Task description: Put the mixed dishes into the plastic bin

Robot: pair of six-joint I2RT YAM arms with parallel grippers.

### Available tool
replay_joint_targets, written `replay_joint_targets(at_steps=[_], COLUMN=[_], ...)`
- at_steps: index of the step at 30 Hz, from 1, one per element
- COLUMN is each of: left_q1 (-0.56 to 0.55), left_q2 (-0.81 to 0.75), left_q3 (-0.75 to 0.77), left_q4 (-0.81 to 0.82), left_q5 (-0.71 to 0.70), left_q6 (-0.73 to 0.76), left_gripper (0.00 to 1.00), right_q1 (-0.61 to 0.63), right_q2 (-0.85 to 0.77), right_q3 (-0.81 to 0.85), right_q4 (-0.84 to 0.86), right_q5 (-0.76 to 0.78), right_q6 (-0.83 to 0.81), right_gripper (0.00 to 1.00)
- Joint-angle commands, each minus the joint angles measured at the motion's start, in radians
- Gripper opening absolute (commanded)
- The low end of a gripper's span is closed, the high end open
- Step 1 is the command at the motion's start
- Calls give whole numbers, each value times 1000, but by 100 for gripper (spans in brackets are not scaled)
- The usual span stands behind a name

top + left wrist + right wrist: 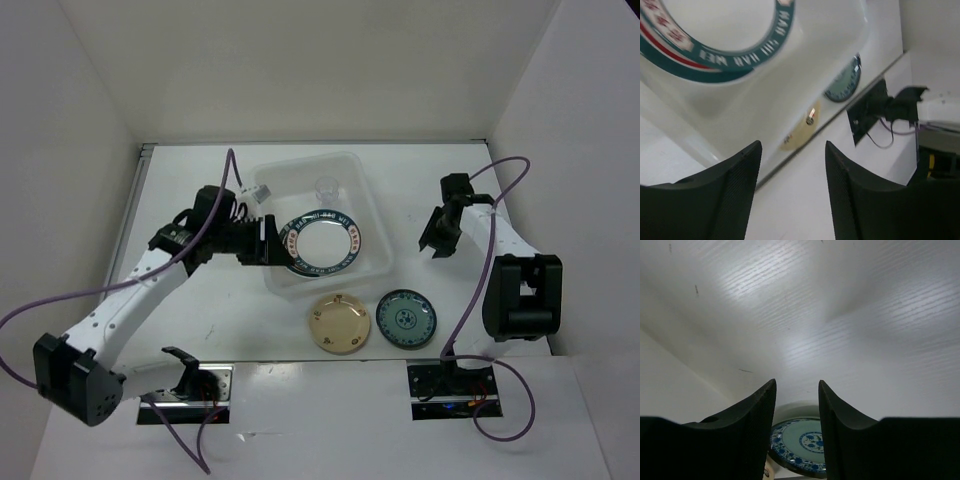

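The translucent plastic bin stands at the table's middle. In it lie a white plate with a green-and-red rim and a small clear cup. My left gripper is open and empty at that plate's left edge, over the bin's left side. The left wrist view shows the plate, the bin wall and my open gripper. A cream-yellow plate and a teal plate lie in front of the bin. My right gripper is open and empty right of the bin; the right wrist view shows the teal plate beyond it.
White walls enclose the table at the back and on both sides. Two black mounts with cables sit at the near edge. The right arm's base stands right of the teal plate. The cream-yellow plate and teal plate also show in the left wrist view.
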Motion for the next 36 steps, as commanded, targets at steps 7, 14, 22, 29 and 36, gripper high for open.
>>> replay_joint_targets(at_steps=[7, 14, 22, 29, 36], left_q1=[-226, -412, -528, -576, -663], left_q2=[-471, -665, -449, -467, -354], left_q3=[-301, -591, -708, -820, -823], left_q4=[24, 203, 446, 468, 547], left_q5=[-200, -412, -578, -691, -808], left_q6=[-428, -829, -987, -1168, -1239], left_gripper=[65, 68, 71, 72, 72], right_q1=[-3, -3, -3, -3, -3], right_q2=[-57, -114, -146, -168, -168], right_q3=[59, 48, 28, 19, 19], right_q4=[52, 72, 94, 103, 112], right_q5=[-80, -111, -131, -142, -122], right_q6=[-7, -7, -7, -7, -7], right_gripper=[49, 50, 50, 50, 52])
